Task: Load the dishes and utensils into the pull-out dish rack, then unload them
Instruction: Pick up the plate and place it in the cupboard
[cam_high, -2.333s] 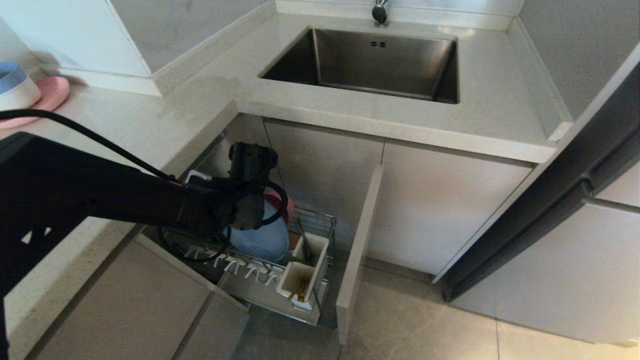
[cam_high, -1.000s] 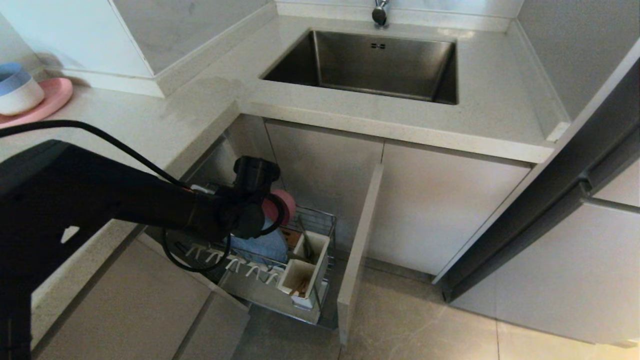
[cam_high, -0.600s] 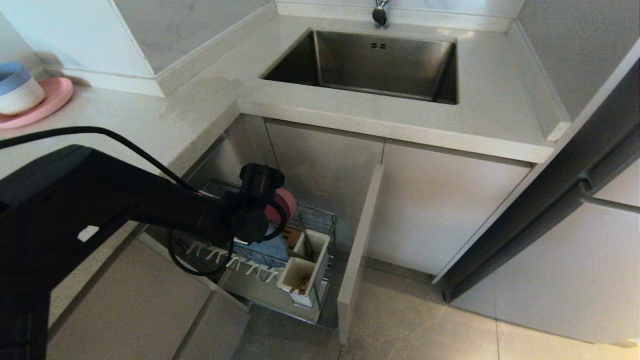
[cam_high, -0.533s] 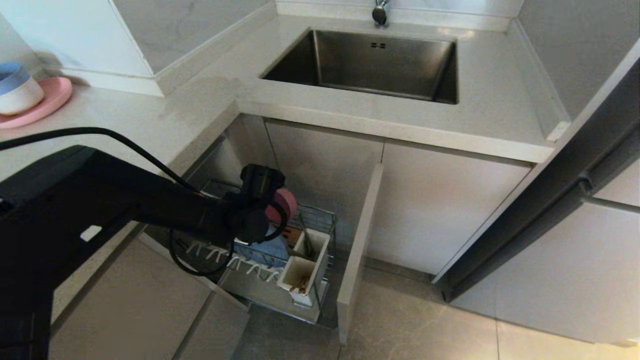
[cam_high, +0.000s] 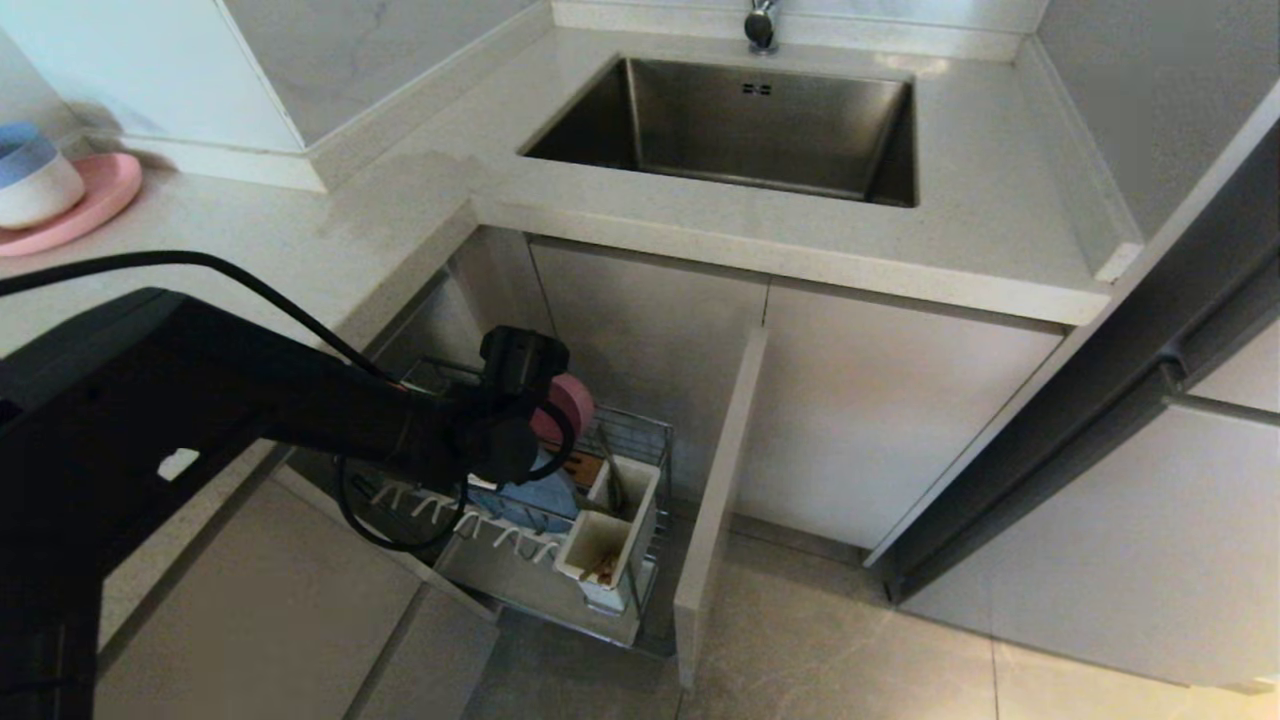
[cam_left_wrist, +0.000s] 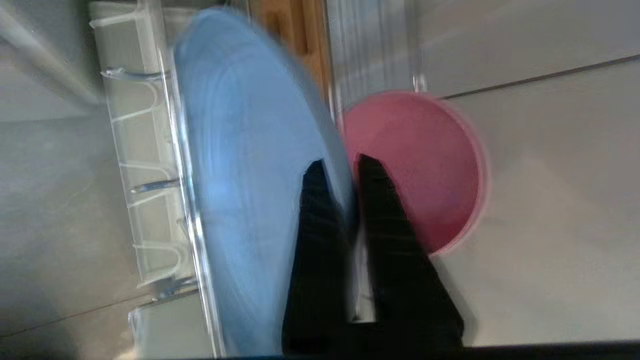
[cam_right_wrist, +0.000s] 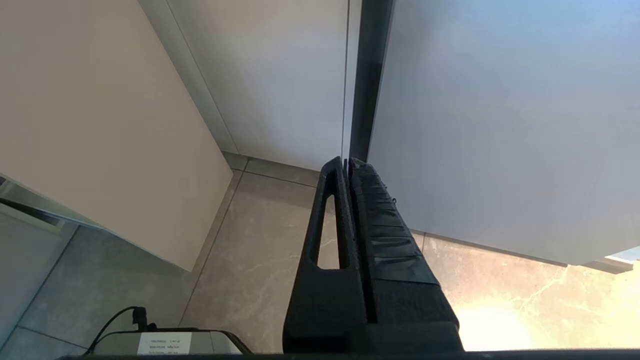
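The pull-out dish rack (cam_high: 640, 440) stands drawn out below the counter. The blue plate (cam_high: 525, 495) (cam_left_wrist: 240, 175) stands on edge in it behind the white prongs (cam_high: 480, 530). The pink bowl (cam_high: 568, 405) (cam_left_wrist: 415, 165) is on edge just behind the plate. My left gripper (cam_left_wrist: 337, 165) reaches down into the rack, its fingers set closely on either side of the plate's top rim. In the head view the wrist hides them. The white utensil box (cam_high: 625, 500) holds the chopsticks (cam_high: 603, 578) and the silver utensil (cam_high: 610, 480). My right gripper (cam_right_wrist: 346, 160) hangs shut over the floor, holding nothing.
The rack's beige front panel (cam_high: 715, 500) juts out to the right of the basket. The sink (cam_high: 750, 120) is set into the counter above. A pink plate (cam_high: 100, 195) with a blue-and-white bowl (cam_high: 35, 180) sits on the counter at far left. A dark door edge (cam_high: 1100, 440) is at right.
My left arm has sunk into the rack and the blue plate has come down with it to stand behind the prongs. In the last half second almost nothing has moved.
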